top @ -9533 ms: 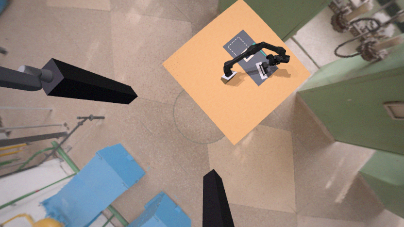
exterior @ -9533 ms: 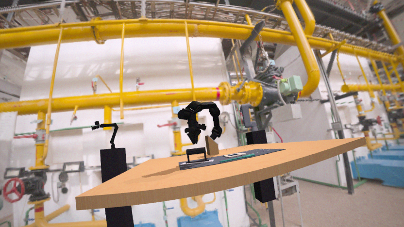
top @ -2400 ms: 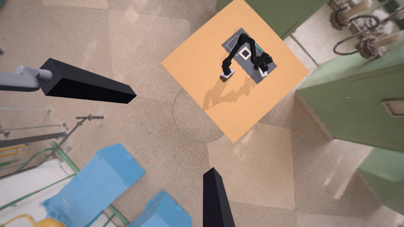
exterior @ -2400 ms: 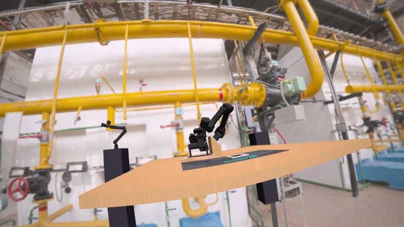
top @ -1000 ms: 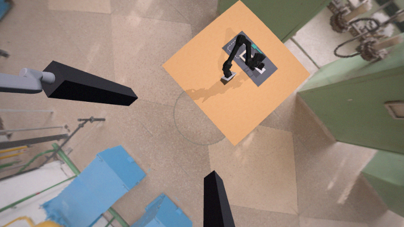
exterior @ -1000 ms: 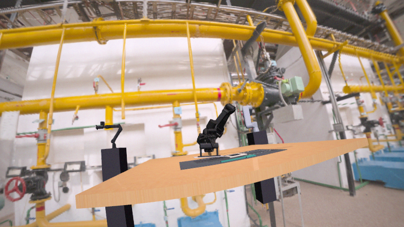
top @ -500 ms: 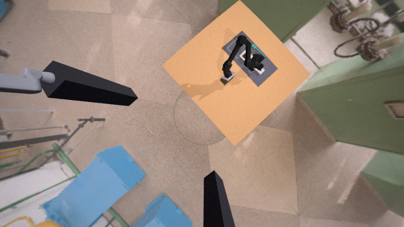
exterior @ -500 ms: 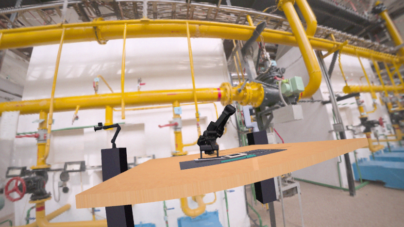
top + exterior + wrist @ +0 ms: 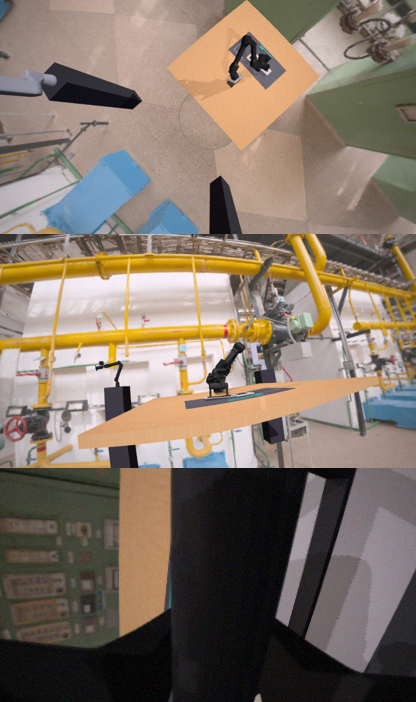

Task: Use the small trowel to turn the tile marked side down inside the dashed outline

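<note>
The trowel's pale flat blade [image 9: 267, 71] [image 9: 207, 398] [image 9: 345, 593] lies low at the mat's near end, level or nearly so; contact is unclear. My gripper [image 9: 264, 67] [image 9: 218, 390] [image 9: 220, 608] is shut on the trowel's black handle [image 9: 225, 568], above the blade. The tile [image 9: 248, 58] [image 9: 252, 392] lies flat on the dark mat [image 9: 277, 72] [image 9: 192, 404], its cream frame around a dark square facing up. It is beside the trowel, partly hidden by the arm. Whether blade and tile touch is unclear. The dashed outline [image 9: 234, 50] is beyond the tile, partly hidden by the arm.
A teal long-handled tool [image 9: 261, 48] [image 9: 245, 397] lies along the mat's side edge, near the tile. The arm's base [image 9: 235, 80] stands on the wooden table [image 9: 241, 122] [image 9: 162, 420] beside the mat. Black pedestals [image 9: 93, 90] [image 9: 117, 402] stand away from the table.
</note>
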Motion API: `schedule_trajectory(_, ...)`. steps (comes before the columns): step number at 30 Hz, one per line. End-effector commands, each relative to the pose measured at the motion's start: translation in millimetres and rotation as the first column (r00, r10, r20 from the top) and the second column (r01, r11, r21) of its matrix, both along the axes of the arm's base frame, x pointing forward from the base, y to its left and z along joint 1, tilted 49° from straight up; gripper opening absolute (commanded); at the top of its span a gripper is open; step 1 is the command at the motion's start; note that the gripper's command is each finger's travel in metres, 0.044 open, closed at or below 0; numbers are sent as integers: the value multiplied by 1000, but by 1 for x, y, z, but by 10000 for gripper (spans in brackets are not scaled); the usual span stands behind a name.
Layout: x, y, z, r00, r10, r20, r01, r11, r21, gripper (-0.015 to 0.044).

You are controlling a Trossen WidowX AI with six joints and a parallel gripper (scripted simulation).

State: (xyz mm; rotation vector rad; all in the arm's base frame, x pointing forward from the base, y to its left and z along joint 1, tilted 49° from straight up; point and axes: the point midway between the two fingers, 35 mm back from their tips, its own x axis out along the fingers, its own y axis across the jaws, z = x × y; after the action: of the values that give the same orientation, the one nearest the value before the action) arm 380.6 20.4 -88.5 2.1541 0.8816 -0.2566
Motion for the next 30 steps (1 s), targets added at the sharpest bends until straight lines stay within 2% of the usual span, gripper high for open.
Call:
schedule_trajectory(1,1,5,8,1000,4,8,-4,1000,4,0)
schedule_trajectory(19,-4,23,27,1000,3,8,-3,1000,6,0)
schedule_trajectory(30,-2,5,41,1000,8,-1,-8,994,108,0)
